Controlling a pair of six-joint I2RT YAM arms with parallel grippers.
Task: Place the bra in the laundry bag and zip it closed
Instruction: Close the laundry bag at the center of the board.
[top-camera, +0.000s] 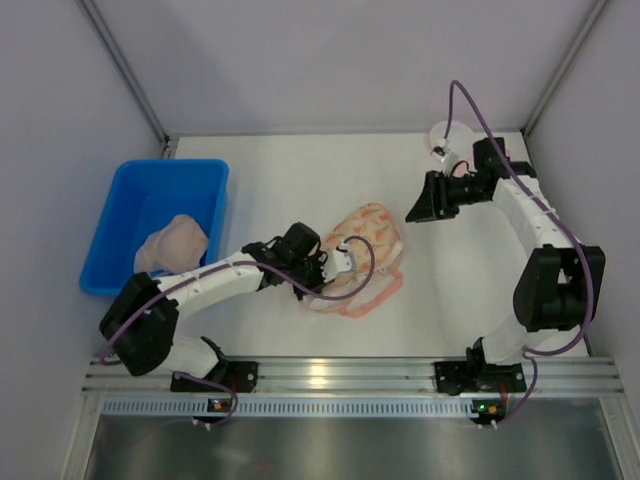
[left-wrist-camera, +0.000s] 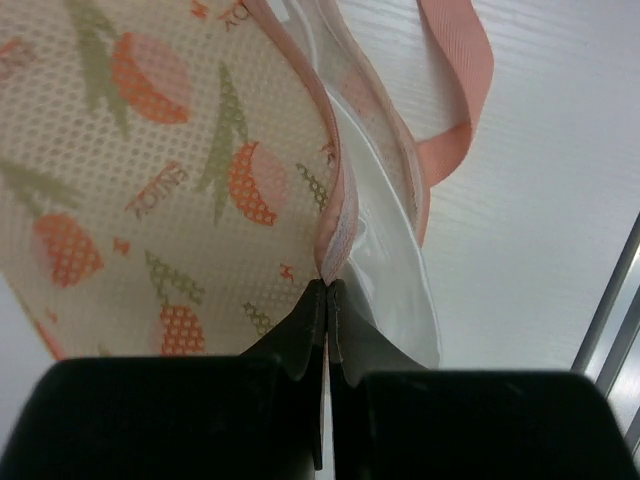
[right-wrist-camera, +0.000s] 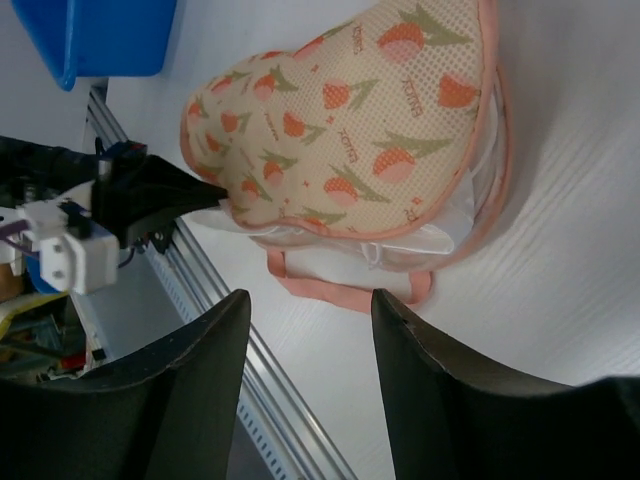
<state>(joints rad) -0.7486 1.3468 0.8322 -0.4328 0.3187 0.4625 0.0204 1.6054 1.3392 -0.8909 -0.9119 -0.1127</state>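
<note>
The laundry bag (top-camera: 365, 245) is cream mesh with a tulip print and pink trim, and it lies mid-table. My left gripper (top-camera: 325, 268) is shut on its pink-edged rim at the near-left end; the left wrist view shows the seam pinched between the fingertips of the left gripper (left-wrist-camera: 328, 285). White glossy fabric (left-wrist-camera: 385, 200) shows in the bag's opening, and I cannot tell whether it is the bra. My right gripper (top-camera: 415, 212) hangs open to the bag's right. In its wrist view the bag (right-wrist-camera: 350, 130) lies beyond the empty right gripper (right-wrist-camera: 310, 300).
A blue bin (top-camera: 150, 195) stands at the left with a beige padded garment (top-camera: 172, 243) in it. The bag's pink strap loop (top-camera: 365, 300) lies on the table toward the near edge. An aluminium rail (top-camera: 350, 375) runs along that edge.
</note>
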